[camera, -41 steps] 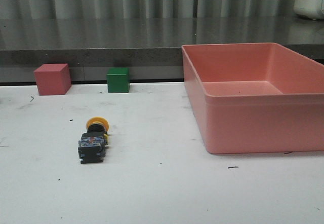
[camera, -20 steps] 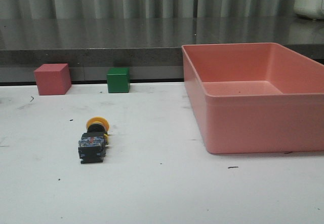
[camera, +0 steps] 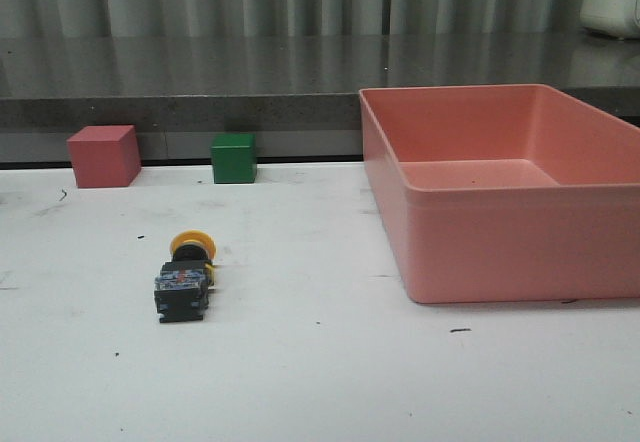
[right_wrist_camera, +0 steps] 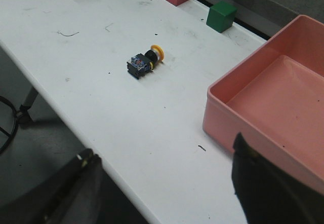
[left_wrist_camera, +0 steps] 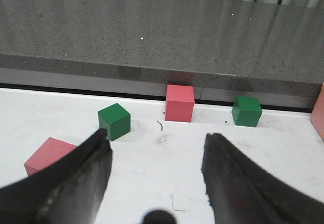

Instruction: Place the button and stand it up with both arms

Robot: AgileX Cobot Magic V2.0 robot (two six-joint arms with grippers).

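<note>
Nothing has moved on my front feed over the last second: the button (camera: 184, 280) lies exactly where it did, on its side on the white table (camera: 300, 382), yellow cap pointing toward the back wall and black body with its blue details toward me. It sits on the left half of the table, well apart from the pink bin (camera: 505, 187) on the right, which has no contents that I can see. A pink cube (camera: 103, 156) and a green cube (camera: 234, 157) stand at the table's far edge, against the grey ledge (camera: 200, 87), behind the button and clear of it. Neither arm shows in the front view. Through the left wrist camera I see the left gripper (left_wrist_camera: 157, 171) with its fingers (left_wrist_camera: 86, 173) about half open and nothing between them, looking over two pink cubes and two green cubes by the ledge; the button is outside that view. Through the right wrist camera the right gripper (right_wrist_camera: 167, 183) is spread wide and holding nothing, hanging high above the table's near edge, with the button (right_wrist_camera: 144, 62) well away from it and the bin's wall (right_wrist_camera: 223, 117) closer by.
</note>
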